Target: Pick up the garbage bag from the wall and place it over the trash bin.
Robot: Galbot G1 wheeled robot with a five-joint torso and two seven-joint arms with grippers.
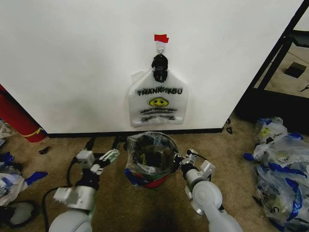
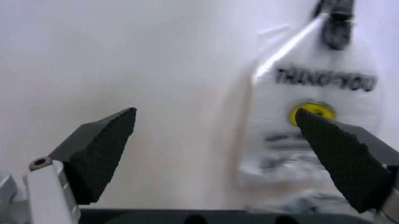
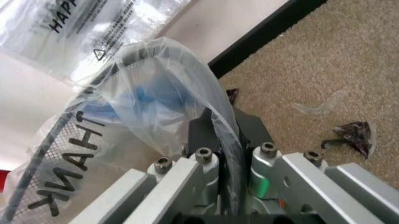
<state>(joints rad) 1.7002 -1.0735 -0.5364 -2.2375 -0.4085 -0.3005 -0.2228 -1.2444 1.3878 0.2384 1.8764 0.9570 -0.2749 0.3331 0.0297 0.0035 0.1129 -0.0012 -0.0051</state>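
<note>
The garbage bag (image 1: 137, 164), thin clear plastic with a blue patch low on its side, lies draped over the trash bin (image 1: 155, 182), a black mesh basket with a red base at the foot of the wall (image 1: 72, 58). My right gripper (image 1: 179, 158) is at the bin's right side. In the right wrist view it (image 3: 218, 126) is shut on the bag's film (image 3: 162, 84) and the wire rim, with the mesh wall (image 3: 56, 140) beside it. My left gripper (image 1: 110, 155) hovers left of the bin, open (image 2: 215, 112), facing the wall.
A flat white "THANK YOU" bag (image 1: 158, 104) hangs from a hook (image 1: 160, 48) under red tape (image 1: 161, 38). A heap of blue-taped clear bags (image 1: 282, 164) lies at right below a black shelf frame (image 1: 275, 63). A red cylinder (image 1: 17, 118) leans at left.
</note>
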